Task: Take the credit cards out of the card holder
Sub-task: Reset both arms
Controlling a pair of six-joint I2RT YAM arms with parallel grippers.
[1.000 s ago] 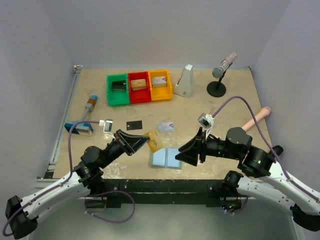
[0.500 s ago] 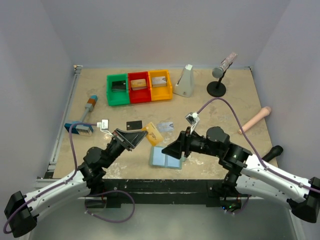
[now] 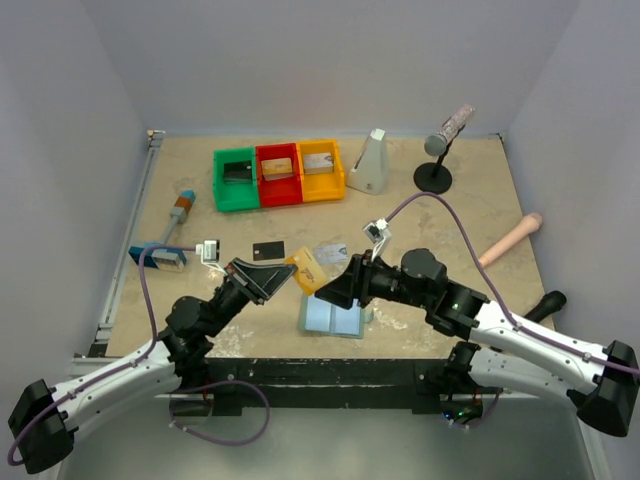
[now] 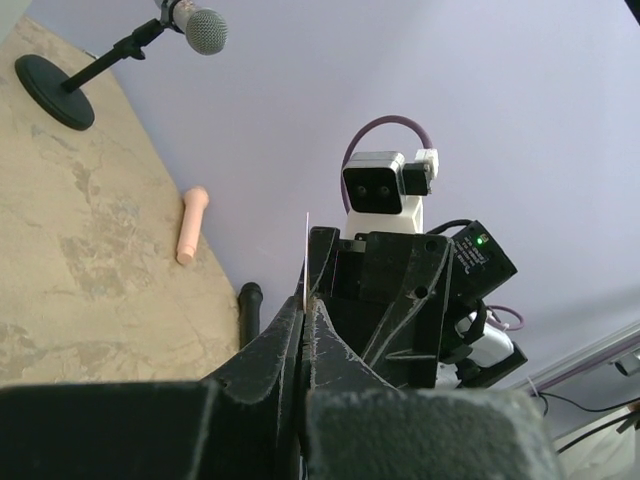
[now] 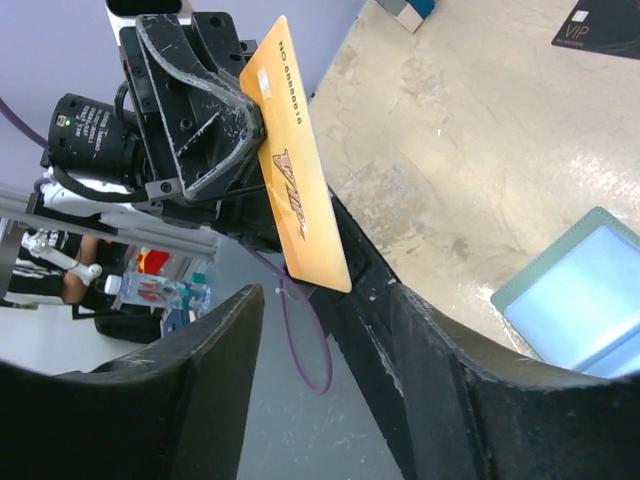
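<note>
The left gripper [image 4: 305,300], jaws pressed together, pinches a thin card [image 4: 306,245] that stands upright and edge-on, its colour impossible to tell. Close behind it is the black end of the right arm [image 4: 400,290], its white camera [image 4: 375,185] facing the lens under a looping purple cable [image 4: 385,125]. On the beige table [image 4: 80,230] a microphone [image 4: 195,25] stands on its round-based stand, and a pink rod [image 4: 190,225] lies near the edge.

The card holder [image 3: 333,316] is laid near the front edge of the table [image 3: 480,200]; behind it, the left card [image 3: 268,249] and the right card [image 3: 331,252] are laid side by side.
</note>
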